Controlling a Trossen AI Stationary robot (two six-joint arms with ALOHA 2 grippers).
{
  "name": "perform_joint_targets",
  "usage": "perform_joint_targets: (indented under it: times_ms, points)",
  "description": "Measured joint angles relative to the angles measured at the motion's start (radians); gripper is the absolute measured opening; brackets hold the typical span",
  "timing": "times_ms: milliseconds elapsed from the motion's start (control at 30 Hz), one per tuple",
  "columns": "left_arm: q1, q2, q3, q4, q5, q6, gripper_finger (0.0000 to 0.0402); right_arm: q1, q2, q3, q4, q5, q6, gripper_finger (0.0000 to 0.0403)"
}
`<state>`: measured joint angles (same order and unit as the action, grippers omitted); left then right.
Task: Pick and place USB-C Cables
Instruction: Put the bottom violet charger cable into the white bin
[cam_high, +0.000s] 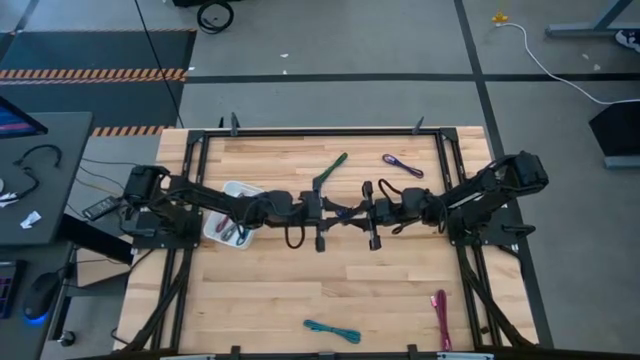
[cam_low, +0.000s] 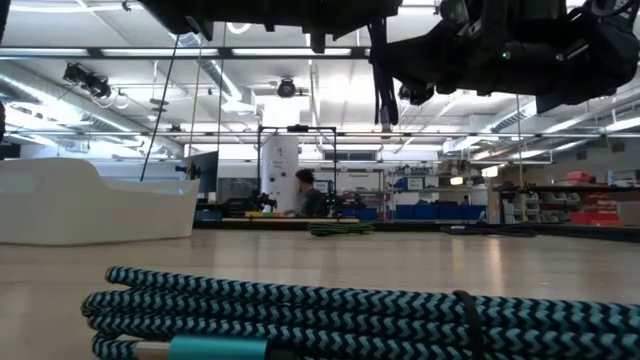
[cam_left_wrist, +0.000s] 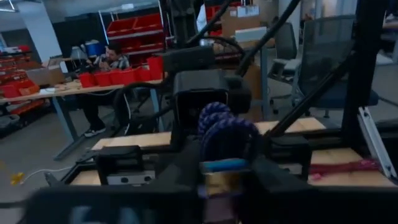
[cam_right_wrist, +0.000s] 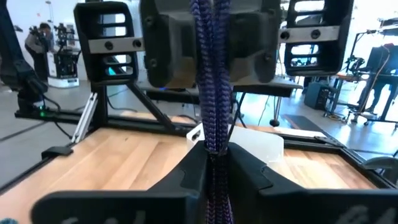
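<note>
L gripper (cam_high: 338, 212) + R gripper (cam_high: 357, 212) — both clamped on purple cable (cam_right_wrist: 211, 81) | mid-table, raised, tip to tip

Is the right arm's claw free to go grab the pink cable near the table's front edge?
Probably not yet. The right claw is shut on a purple cable, mid-table facing the left claw. Nothing lies around the pink cable, so the way looks free afterwards.

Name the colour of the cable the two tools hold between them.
Dark purple cable, braided; right wrist view shows it best.
</note>
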<state>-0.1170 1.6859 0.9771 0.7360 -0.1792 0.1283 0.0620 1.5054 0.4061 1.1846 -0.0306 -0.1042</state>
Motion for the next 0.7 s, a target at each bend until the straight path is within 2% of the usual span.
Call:
perform_joint_targets:
  times_ms: [33,167,333,467,567,700]
  points:
    - [-0.002,0.0,0.0,-0.01,0.0,-0.001,0.0043,0.0,0.0,0.0,-0.011,0.0,-0.001,0.0061]
    - [-0.022,-0.025,0.0,-0.075,-0.016,-0.009,0.0042,-0.015,-0.016,0.0,-0.06,-0.003,0.013,0.0096]
    - [-0.087,-0.138,0.0,-0.272,-0.21,-0.033,0.0033,-0.063,-0.052,0.0,-0.163,0.008,0.067,0.0142]
    - [-0.121,-0.251,0.001,-0.569,-0.401,-0.164,0.0032,-0.097,-0.069,0.0,-0.254,0.035,0.071,0.0166]
    - [-0.11,-0.34,0.0,-0.85,-0.528,-0.341,0.0032,-0.111,-0.067,0.0,-0.291,0.041,0.083,0.0172]
    - [-0.019,-0.435,0.0,-1.233,-0.532,-0.631,0.0031,-0.112,-0.067,0.0,-0.326,0.041,0.078,0.0171]
